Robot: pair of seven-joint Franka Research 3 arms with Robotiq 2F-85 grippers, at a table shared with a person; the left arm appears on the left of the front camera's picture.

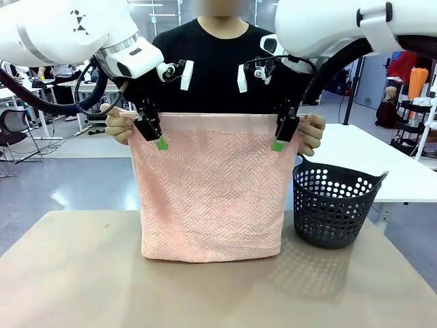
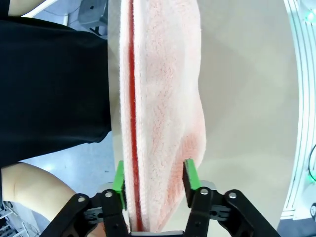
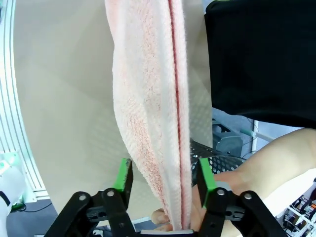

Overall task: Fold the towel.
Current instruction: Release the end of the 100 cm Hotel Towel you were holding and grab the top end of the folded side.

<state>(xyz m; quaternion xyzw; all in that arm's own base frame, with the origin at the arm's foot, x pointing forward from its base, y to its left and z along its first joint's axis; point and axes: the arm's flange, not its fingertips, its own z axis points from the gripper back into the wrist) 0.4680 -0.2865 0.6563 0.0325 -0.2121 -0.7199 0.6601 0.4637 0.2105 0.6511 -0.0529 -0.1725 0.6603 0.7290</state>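
- Towel (image 1: 212, 198) up in the air, hanging flat like a curtain between the person and the robot, with its bottom edge down at the table (image 1: 68, 273).
- It is light salmon pink with a herringbone zigzag weave across the face and a plain smooth band along the top hem.
- From above it reads as doubled: two fluffy terry layers with a darker pink seam line running between them.
- The person has a hand (image 1: 117, 125) on one top corner and the other hand (image 1: 313, 133) on the opposite corner, both pinching the hem and keeping it taut.
- The left gripper (image 1: 156, 137) straddles the top edge just inside the first hand. Its green pads (image 2: 118, 175) sit right at the cloth on either side (touching or a hair off, I cannot tell whether it has bitten yet).
- The right gripper (image 1: 282, 135) straddles the hem just inside the other hand. Its jaws are apart, with a sliver of gap visible on each side of the towel.
- A dark grey perforated basket (image 1: 334, 205) stands on the table just beside the towel's right side.
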